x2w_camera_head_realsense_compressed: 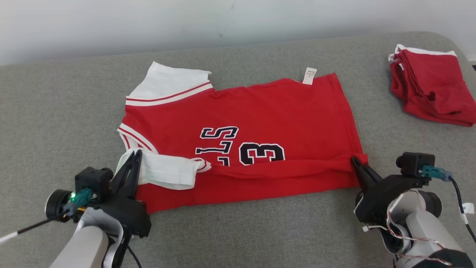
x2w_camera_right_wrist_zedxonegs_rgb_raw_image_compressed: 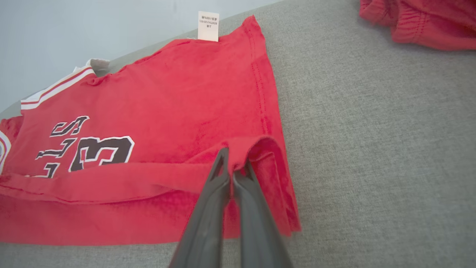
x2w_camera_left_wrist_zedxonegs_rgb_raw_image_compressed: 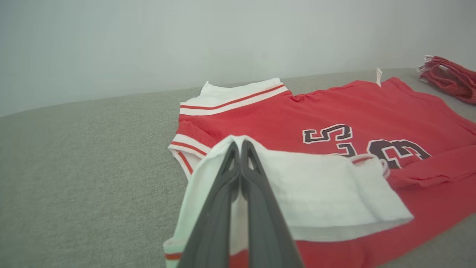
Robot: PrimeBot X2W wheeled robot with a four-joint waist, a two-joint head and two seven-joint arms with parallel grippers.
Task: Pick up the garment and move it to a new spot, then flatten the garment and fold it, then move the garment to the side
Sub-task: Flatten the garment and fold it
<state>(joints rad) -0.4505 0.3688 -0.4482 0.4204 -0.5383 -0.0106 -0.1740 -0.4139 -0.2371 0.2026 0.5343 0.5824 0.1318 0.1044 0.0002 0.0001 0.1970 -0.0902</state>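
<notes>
A red jersey [x2w_camera_head_realsense_compressed: 260, 123] with white sleeves and dark numbers lies spread on the grey surface, its near edge folded up over the print. My left gripper [x2w_camera_head_realsense_compressed: 137, 153] is shut on the jersey's near white sleeve [x2w_camera_left_wrist_zedxonegs_rgb_raw_image_compressed: 316, 186], which is lifted and doubled over the red cloth; the fingertips meet at the sleeve's fold [x2w_camera_left_wrist_zedxonegs_rgb_raw_image_compressed: 240, 143]. My right gripper [x2w_camera_head_realsense_compressed: 355, 160] is shut on the jersey's near right hem corner [x2w_camera_right_wrist_zedxonegs_rgb_raw_image_compressed: 256, 145], raised into a small hump around the fingertips [x2w_camera_right_wrist_zedxonegs_rgb_raw_image_compressed: 232, 163]. A white care label [x2w_camera_head_realsense_compressed: 309, 75] sticks out at the far edge.
A pile of folded red garments [x2w_camera_head_realsense_compressed: 433, 87] with white trim sits at the far right of the grey padded surface [x2w_camera_head_realsense_compressed: 55, 111]. A pale wall runs behind. Bare grey cloth lies to the left and in front of the jersey.
</notes>
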